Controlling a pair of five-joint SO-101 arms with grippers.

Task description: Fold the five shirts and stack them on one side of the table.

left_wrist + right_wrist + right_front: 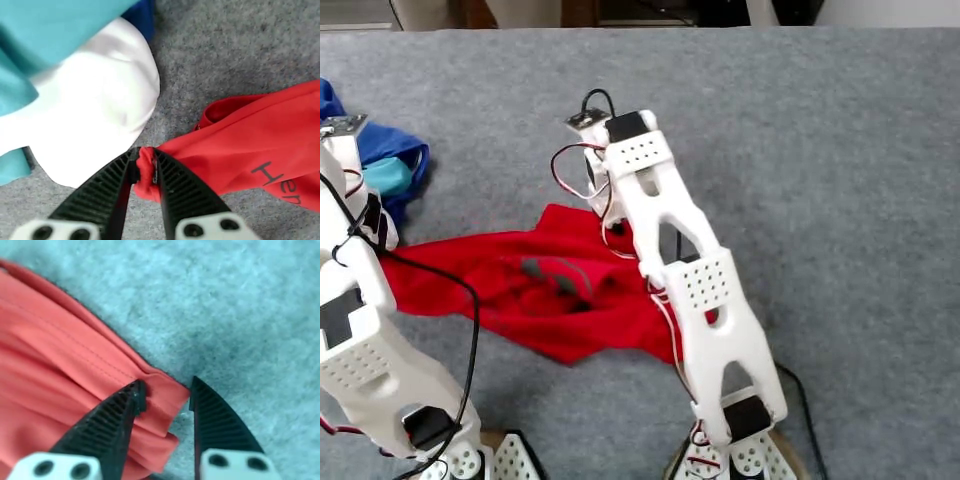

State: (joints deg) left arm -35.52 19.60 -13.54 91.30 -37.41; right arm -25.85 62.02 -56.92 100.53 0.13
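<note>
Pinching a bunched red shirt point(535, 300) corner tight with left gripper point(145, 167).
Spread open astride its hem with right gripper point(165, 396), fabric partly hidden under that arm point(705, 285).

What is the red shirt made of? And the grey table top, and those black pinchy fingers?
The red shirt looks like thin, soft matte cloth: it bunches and wrinkles where the left gripper pinches it. The grey table cover seems fuzzy, perhaps felt or short carpet, with a speckled nap. The fingers look like hard black plastic, with moulded ridges.
</note>
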